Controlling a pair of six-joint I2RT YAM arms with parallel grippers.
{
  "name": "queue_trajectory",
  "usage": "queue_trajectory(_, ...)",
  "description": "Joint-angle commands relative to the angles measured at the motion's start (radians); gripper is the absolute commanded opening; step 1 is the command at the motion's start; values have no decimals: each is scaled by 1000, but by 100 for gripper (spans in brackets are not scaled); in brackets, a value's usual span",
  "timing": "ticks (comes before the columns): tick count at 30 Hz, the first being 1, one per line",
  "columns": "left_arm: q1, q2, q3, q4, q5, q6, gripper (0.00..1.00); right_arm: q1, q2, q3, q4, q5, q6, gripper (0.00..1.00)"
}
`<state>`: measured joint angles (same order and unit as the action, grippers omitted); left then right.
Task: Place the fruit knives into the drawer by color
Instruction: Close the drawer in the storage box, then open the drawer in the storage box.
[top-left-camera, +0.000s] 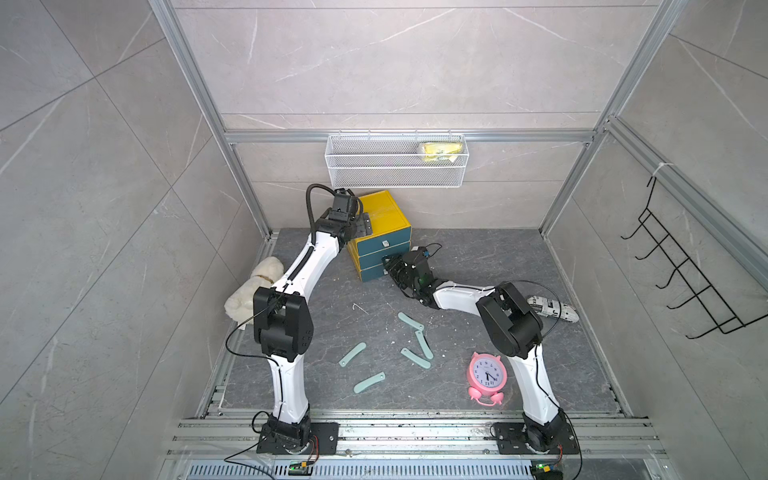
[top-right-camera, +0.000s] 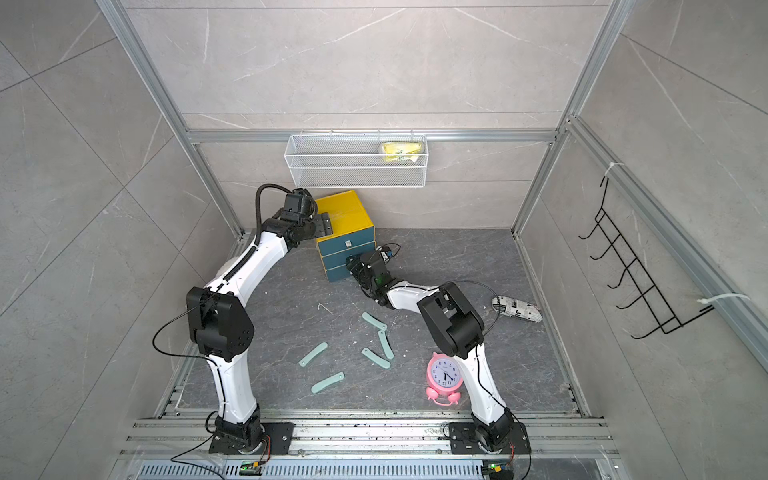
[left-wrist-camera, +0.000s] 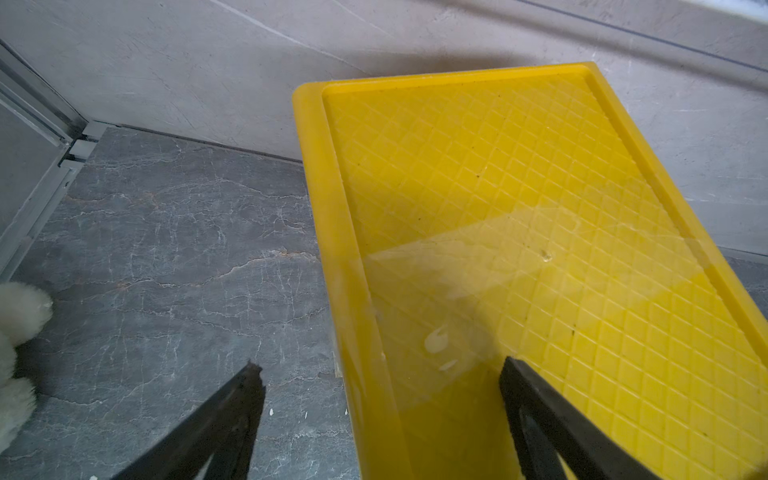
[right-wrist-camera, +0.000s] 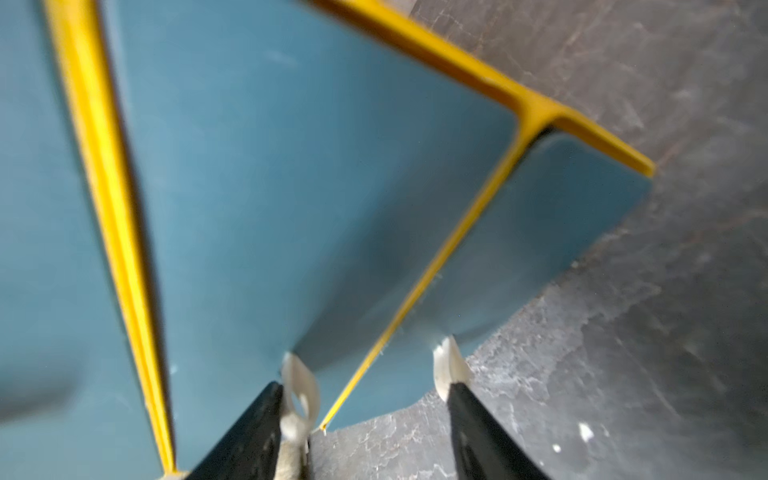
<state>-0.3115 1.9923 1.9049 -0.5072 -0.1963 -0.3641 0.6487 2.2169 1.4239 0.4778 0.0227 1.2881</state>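
Note:
The drawer is a yellow cabinet with three shut dark-teal fronts, standing at the back of the floor. Several mint-teal fruit knives lie scattered on the grey floor in front, in both top views. My left gripper is open and straddles the left edge of the cabinet's ribbed yellow top. My right gripper is open, close against the lower teal fronts. A silver pull sits just inside one finger. Another pull is at the other fingertip.
A pink alarm clock stands beside the right arm's base. A white plush toy lies at the left wall and a newsprint roll at the right. A white wire basket hangs above the cabinet. A black hook rack hangs on the right wall.

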Motion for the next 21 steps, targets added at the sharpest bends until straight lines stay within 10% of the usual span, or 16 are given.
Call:
queue_trajectory(1, 0, 16, -32, -139, 36, 11, 92, 9, -25, -123, 146, 18, 75, 59)
queue_trajectory(21, 5, 27, -17, -146, 52, 9, 92, 3, 149, 69, 86, -16, 98, 38)
